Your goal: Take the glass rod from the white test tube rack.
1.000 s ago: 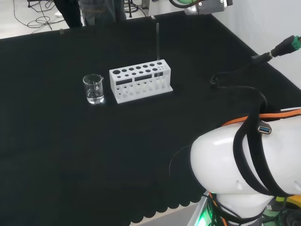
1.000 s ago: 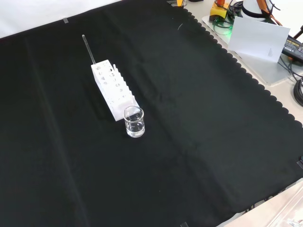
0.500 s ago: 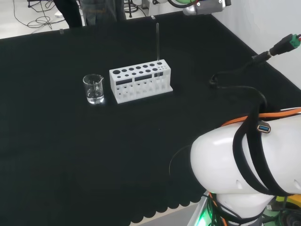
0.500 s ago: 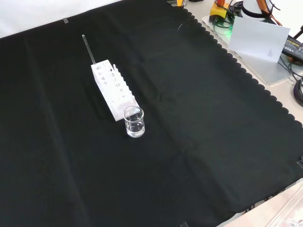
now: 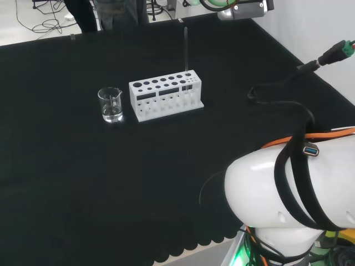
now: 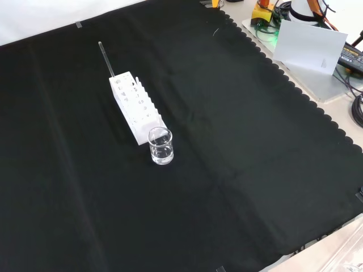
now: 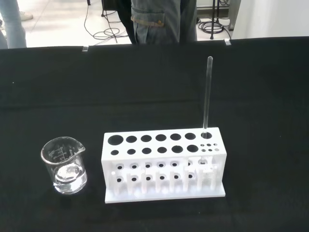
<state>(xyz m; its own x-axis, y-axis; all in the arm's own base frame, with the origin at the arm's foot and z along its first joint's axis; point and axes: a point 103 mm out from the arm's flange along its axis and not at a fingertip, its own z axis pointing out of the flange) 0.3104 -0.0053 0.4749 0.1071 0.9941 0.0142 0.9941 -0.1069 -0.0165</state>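
On the cloth (image 6: 238, 147) you've got rod (image 7: 206, 96) upright in rack (image 7: 161, 166) w/ beaker (image 7: 65, 165) beside; fingers: can't tell.

Glass rod (image 7: 207, 96) upright in white rack (image 7: 163, 166)

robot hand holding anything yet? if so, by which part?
Cannot tell the robot hand's state. The glass rod stands upright in the white test tube rack, nothing touching it; the beaker sits untouched beside the rack.

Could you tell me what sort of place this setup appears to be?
Probably a robotics lab staged as a chemistry bench: a white test tube rack holding an upright glass rod, a small beaker beside it on black cloth, and cables on the floor behind.
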